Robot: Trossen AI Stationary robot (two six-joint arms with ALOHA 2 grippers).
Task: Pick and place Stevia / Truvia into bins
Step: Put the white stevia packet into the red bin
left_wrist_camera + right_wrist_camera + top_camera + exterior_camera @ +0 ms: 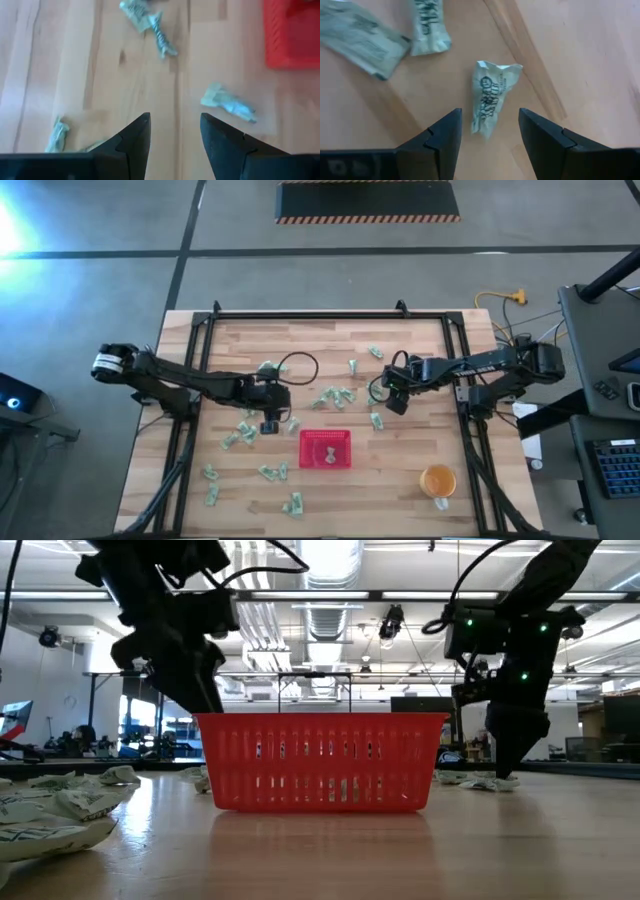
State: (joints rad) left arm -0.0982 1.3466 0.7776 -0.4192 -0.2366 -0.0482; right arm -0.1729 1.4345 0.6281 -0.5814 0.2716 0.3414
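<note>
- Stevia sachets [335, 397] lie scattered over the wooden bench [420, 450], pale green and white: a cluster behind the red tray, more strewn along the left and front parts, a few near the far edge.
- One crumpled sachet [493, 95] lies flat on the wood right in front of the right gripper [490, 131], in line with the gap between its fingers; two more sachets [427, 25] lie just beyond it.
- Red tray [326, 449] sits near bench centre, toward the front; at least one sachet [328, 453] is inside it.
- Right gripper [396, 402] is low over the bench, right of the cluster; fingers part open, nothing between them, sachet not gripped.
- Left gripper [271, 423] hovers left of the tray; fingers [134, 137] parted, holding nothing.
- Left wrist view: one sachet [228, 102] lies just ahead of the left gripper's fingers, others farther off, tray corner at the frame edge.
- Translucent orange cup [437, 479] stands right of the tray near the front edge, well apart from both grippers.
</note>
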